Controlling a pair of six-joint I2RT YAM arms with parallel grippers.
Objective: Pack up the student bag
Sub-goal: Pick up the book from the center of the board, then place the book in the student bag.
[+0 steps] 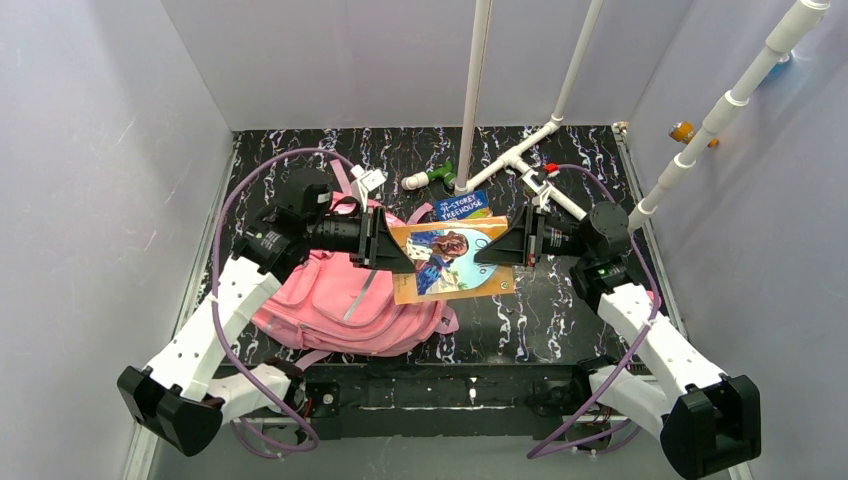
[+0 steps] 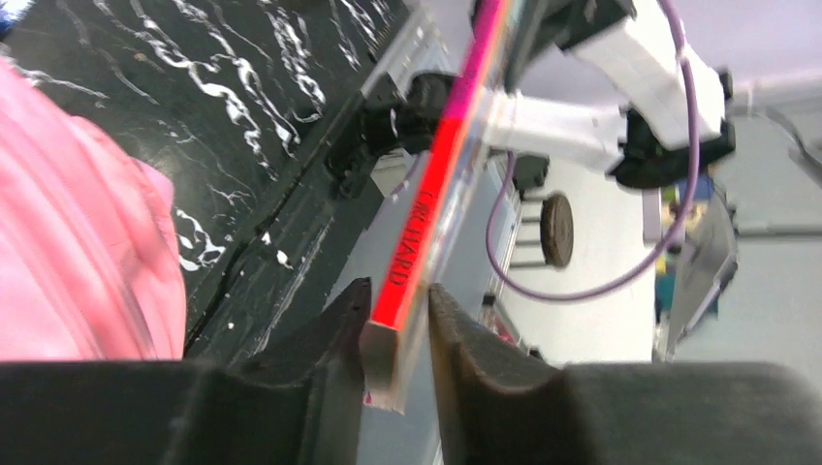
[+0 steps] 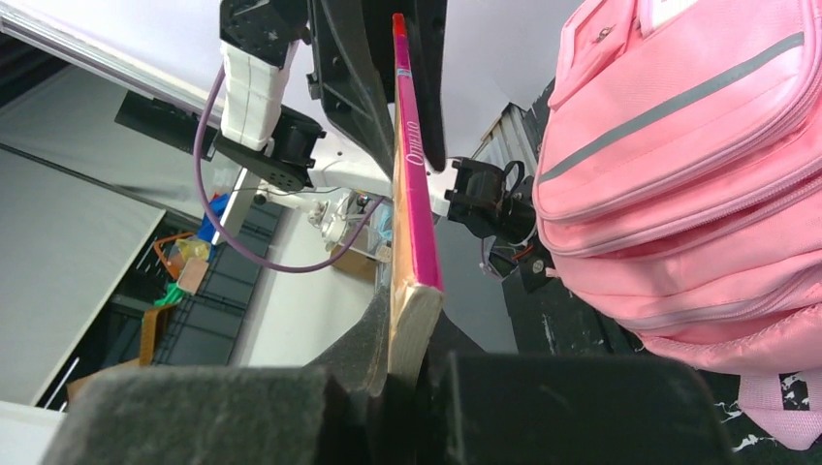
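The top camera looked down from above the near edge, far enough back to take in the whole tabletop (image 1: 560, 320). The 2 wrist cameras sat close behind the left claw (image 2: 397, 291) and the right claw (image 3: 412, 315), facing each other along the book (image 1: 450, 262) between them. All 3 views shared that book and the student bag (image 1: 330, 300).
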